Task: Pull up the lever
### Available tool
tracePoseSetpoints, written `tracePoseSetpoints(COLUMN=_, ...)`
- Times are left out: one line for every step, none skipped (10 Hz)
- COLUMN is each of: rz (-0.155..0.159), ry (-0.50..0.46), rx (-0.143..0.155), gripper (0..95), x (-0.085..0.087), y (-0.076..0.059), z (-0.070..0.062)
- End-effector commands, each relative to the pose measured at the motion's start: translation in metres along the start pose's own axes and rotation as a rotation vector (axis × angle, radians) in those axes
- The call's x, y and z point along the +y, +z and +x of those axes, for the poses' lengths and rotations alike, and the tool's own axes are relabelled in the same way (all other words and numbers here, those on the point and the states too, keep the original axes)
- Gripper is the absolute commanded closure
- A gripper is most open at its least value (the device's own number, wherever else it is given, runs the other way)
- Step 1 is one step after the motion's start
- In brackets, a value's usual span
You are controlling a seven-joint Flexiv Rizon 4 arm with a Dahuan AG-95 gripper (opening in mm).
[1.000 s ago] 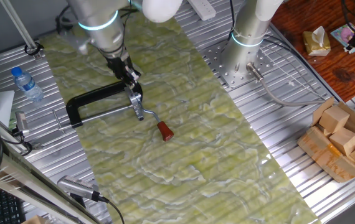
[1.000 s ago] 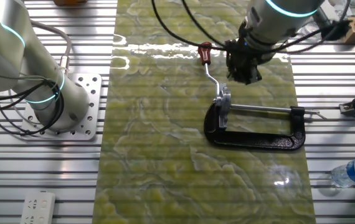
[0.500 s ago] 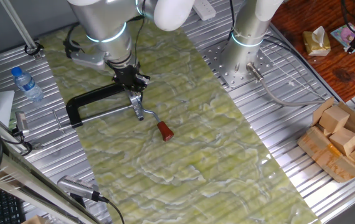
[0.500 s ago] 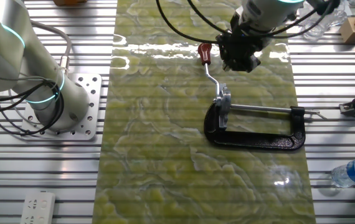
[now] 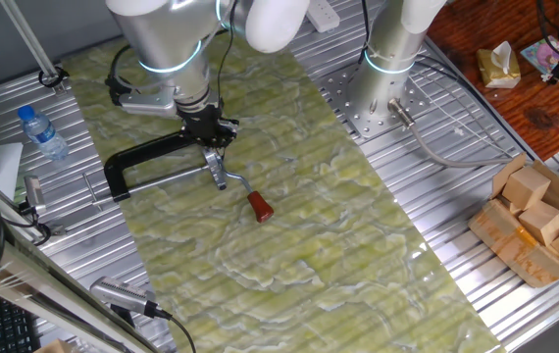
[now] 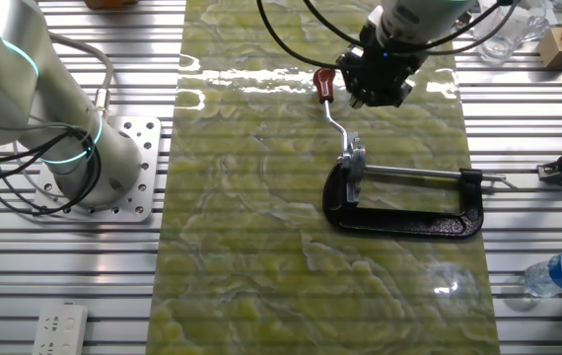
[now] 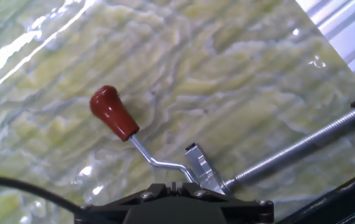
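Beside the clamp [image 5: 152, 162], lever [image 7: 137, 142] lies ungrasped.

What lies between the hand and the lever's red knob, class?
The lever's silver rod, over the green mat. In the hand view, the lever lies untouched, knob resting on the mat. The other fixed view shows the hand beside the knob, apart.

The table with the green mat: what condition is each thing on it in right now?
Silver lever with red-brown knob: lying low on the mat, not held.
Black C-shaped clamp: flat on its side, long screw showing.
Robot gripper: above the clamp beside the knob, holding nothing; jaws unclear.
Clear water bottle: standing upright, capped.
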State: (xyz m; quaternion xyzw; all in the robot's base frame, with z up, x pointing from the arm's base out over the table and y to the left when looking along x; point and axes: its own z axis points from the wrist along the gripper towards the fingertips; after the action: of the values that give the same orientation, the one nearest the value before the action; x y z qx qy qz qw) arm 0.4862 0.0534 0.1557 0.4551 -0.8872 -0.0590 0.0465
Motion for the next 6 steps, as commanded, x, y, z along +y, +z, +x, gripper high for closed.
tracePoseSetpoints(rz=0.001, ry=-0.024, rx=0.0, gripper=95.0, x=-0.0008, y=0.0001, z=-0.0006)
tracePoseSetpoints(rz=0.013, ry=-0.07, rx=0.008, gripper=95.0, x=-0.0008, y=0.0001, z=-0.0006)
tracePoseSetpoints(rz=0.031, ry=-0.155, rx=0.028, gripper=95.0, x=-0.0008, y=0.0001, z=-0.0006)
tracePoseSetpoints(rz=0.039, ry=-0.221, rx=0.024, gripper=95.0, x=-0.0008, y=0.0001, z=-0.0006)
tracePoseSetpoints(rz=0.039, ry=-0.239, rx=0.016, gripper=95.0, x=-0.0008, y=0.0001, z=-0.0006)
tracePoseSetpoints(rz=0.048, ry=-0.245, rx=0.021, gripper=95.0, x=-0.0008, y=0.0001, z=-0.0006)
